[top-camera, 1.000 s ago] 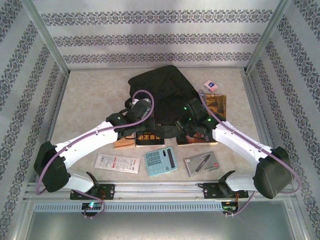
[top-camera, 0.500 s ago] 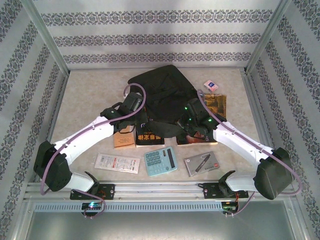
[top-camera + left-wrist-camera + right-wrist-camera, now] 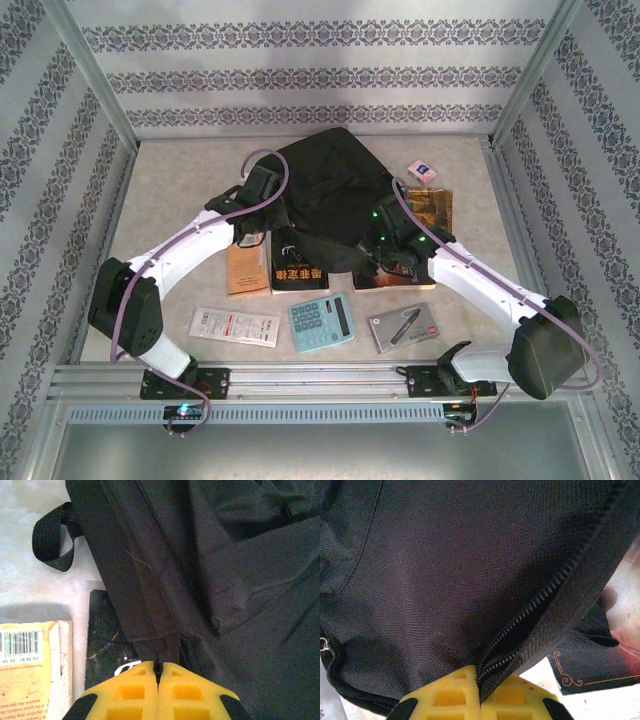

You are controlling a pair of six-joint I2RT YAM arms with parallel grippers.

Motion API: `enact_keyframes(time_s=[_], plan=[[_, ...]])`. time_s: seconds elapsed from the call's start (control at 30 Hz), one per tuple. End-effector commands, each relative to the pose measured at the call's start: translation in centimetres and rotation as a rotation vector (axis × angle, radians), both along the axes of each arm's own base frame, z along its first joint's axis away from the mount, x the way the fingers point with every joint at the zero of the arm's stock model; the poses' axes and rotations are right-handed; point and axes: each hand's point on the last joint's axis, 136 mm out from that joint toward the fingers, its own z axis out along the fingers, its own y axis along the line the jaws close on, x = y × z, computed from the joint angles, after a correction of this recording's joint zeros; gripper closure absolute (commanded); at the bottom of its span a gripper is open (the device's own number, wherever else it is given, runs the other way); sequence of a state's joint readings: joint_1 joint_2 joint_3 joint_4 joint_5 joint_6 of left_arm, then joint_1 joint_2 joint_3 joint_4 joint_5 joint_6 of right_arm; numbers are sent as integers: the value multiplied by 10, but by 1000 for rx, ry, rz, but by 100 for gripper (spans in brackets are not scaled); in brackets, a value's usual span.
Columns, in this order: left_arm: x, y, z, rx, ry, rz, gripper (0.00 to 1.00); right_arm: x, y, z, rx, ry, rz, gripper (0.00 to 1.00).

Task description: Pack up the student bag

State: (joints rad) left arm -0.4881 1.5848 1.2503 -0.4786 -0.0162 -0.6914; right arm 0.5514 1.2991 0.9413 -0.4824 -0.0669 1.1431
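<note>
My left gripper (image 3: 159,666) is clenched, its yellow fingers (image 3: 130,692) pressed together on a fold of the student bag (image 3: 330,190), nipping the black fabric right at the tips. My right gripper (image 3: 480,679) is squeezed tight as well, and there the bag's zipper (image 3: 540,600) edge runs down between the two pads.

From overhead I see the bag lying mid-table (image 3: 170,190), toward the far side, with both arms reaching in to it, one from each side. That view also gives me the row along the near edge: a white packet (image 3: 235,326), a blue calculator (image 3: 320,322) and a grey pen pack (image 3: 403,327).

The left wrist camera gives me a strap loop (image 3: 50,537) lying on the table beside the bag, a dark book (image 3: 105,640) partly under the fabric, and just left of it a tan book (image 3: 30,675) with a barcode. The right wrist camera shows a dark cover (image 3: 585,672) with a gold corner flourish poking out below the bag
</note>
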Motion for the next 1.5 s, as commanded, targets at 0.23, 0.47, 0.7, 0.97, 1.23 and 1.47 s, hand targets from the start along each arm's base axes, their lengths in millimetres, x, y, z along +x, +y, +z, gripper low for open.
enact_keyframes(time_s=[0.23, 0.47, 0.7, 0.97, 1.23, 1.47], plan=[[40, 44, 11, 35, -55, 127, 100, 3, -7, -1, -43, -44, 78, 100], [59, 56, 1, 50, -38, 160, 100, 11, 10, 13, -13, -110, 173, 100], [42, 85, 35, -26, -148, 251, 100, 29, 39, 48, 11, -310, 359, 100], [1, 112, 77, -15, -274, 276, 73, 62, 96, 108, 75, -476, 583, 100], [-34, 121, 107, -24, -394, 214, 34, 123, 136, 82, 96, -394, 645, 100], [-51, 108, 96, -28, -331, 94, 34, 140, 130, 28, 49, -268, 695, 100]])
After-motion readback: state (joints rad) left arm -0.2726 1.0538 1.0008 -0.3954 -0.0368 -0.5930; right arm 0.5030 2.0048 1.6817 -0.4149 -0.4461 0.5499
